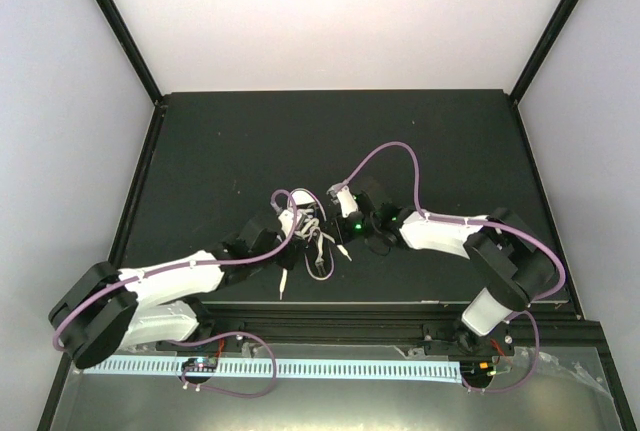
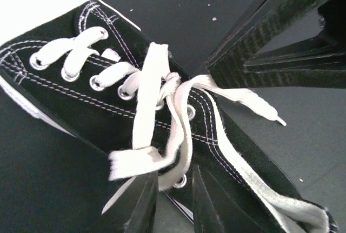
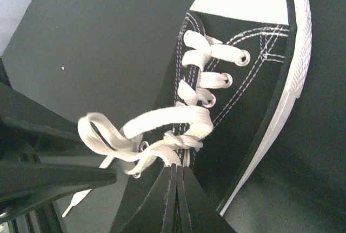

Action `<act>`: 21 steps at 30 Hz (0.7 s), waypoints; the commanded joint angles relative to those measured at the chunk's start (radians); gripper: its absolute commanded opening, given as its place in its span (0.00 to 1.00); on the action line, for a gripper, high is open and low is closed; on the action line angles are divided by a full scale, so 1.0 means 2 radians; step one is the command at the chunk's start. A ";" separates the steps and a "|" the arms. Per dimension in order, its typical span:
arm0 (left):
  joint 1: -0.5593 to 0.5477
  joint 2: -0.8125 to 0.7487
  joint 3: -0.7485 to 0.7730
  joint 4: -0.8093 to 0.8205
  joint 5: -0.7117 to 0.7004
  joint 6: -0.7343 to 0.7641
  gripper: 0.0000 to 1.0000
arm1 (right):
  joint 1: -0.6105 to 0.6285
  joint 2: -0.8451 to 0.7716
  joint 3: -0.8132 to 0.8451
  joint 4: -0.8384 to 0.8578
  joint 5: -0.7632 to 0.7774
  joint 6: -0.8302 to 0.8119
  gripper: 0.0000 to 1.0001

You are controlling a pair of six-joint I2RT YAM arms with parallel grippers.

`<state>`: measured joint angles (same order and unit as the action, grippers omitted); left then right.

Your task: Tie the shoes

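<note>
The black sneaker (image 1: 312,234) with white laces lies mid-table between my two grippers. In the left wrist view the shoe (image 2: 81,95) runs diagonally, with a first knot (image 2: 172,81) over the eyelets. My left gripper (image 2: 175,190) is open, and a lace loop (image 2: 178,152) hangs between its fingertips. In the right wrist view the shoe (image 3: 254,108) shows its white toe cap at the top. My right gripper (image 3: 177,171) is shut, its tips pinching the lace (image 3: 162,154) just below the knot (image 3: 184,138). A loose loop (image 3: 100,135) sticks out to the left.
The shoe lies on a black mat (image 1: 250,141) bounded by white walls and a black frame. Purple cables (image 1: 400,156) arch over both arms. Loose lace ends (image 1: 283,286) trail toward the near edge. The other arm's fingers (image 2: 270,44) are close by the shoe.
</note>
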<state>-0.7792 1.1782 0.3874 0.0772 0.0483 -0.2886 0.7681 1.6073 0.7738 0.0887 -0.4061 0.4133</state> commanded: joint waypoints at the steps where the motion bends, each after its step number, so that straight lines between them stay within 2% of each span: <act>1: 0.000 -0.048 -0.008 -0.024 0.002 -0.042 0.24 | 0.000 0.005 -0.001 0.015 -0.005 0.006 0.02; 7: 0.001 -0.160 -0.028 -0.097 -0.007 -0.092 0.46 | 0.001 0.011 0.005 0.013 -0.010 0.001 0.02; 11: 0.012 -0.198 -0.009 -0.135 -0.012 -0.111 0.55 | 0.000 0.013 0.006 0.013 -0.013 -0.002 0.02; 15: 0.035 -0.153 0.046 -0.171 -0.007 -0.100 0.55 | 0.001 0.012 0.006 0.012 -0.010 -0.004 0.02; 21: 0.077 -0.024 0.121 -0.180 0.039 -0.058 0.51 | 0.000 0.008 0.005 0.014 -0.004 -0.001 0.02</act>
<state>-0.6678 1.0157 0.5282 -0.2291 0.0509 -0.4595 0.7681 1.6230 0.7738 0.0898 -0.4225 0.4179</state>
